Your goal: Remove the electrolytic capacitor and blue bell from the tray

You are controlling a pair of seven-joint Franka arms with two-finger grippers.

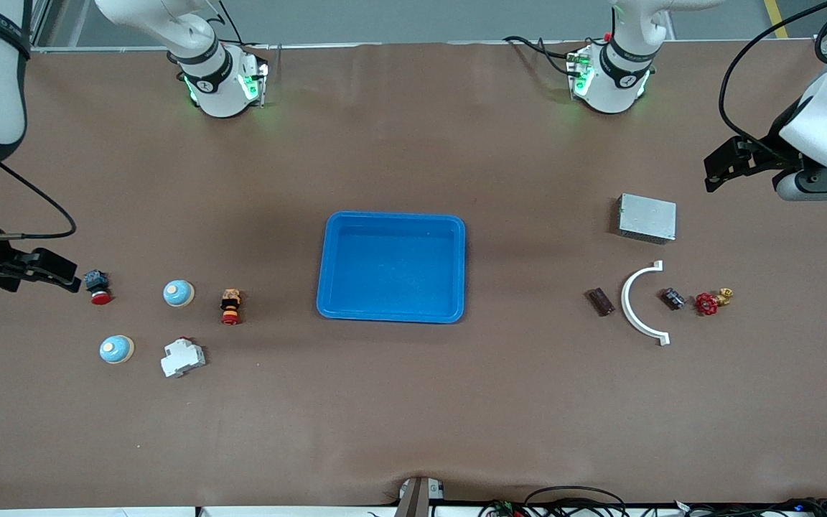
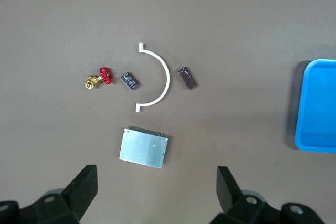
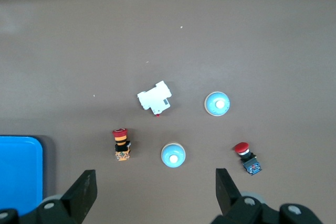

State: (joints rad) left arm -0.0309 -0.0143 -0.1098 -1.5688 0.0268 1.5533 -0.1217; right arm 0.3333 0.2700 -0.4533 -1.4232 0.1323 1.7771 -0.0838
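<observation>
**Front view: tray sits bare, both tools spread and empty**

Front view shows the blue tray (image 1: 392,267) in the middle of the tabletop (image 1: 413,416), and nothing lies in it. Two blue bells rest on the tabletop toward the right arm's end: one bell (image 1: 179,293) farther from the camera, a second bell (image 1: 117,350) nearer. Beside them are a white breaker (image 1: 183,357) and two red push buttons (image 1: 232,306) (image 1: 97,286). Toward the left arm's end lie a dark brown capacitor (image 1: 600,301), a white arc (image 1: 642,303), a small black part (image 1: 673,299), a red valve (image 1: 712,301) and a grey box (image 1: 647,217).

The right tool (image 1: 47,269) hangs over the tabletop's edge near one push button, fingers spread, gripping nothing. The left tool (image 1: 726,164) hovers above the grey box's end of the tabletop, also spread and bare. The left arm waits while the right arm moves.

Judging from this, the removal looks done, or the tray never held the parts. If handled, the bell is probably a light, hard, smooth dome that could slip; a pinch low across its rim seems safest. The capacitor looks small, stiff and light, and it lies flat, so a grip across its short sides should hold.
</observation>
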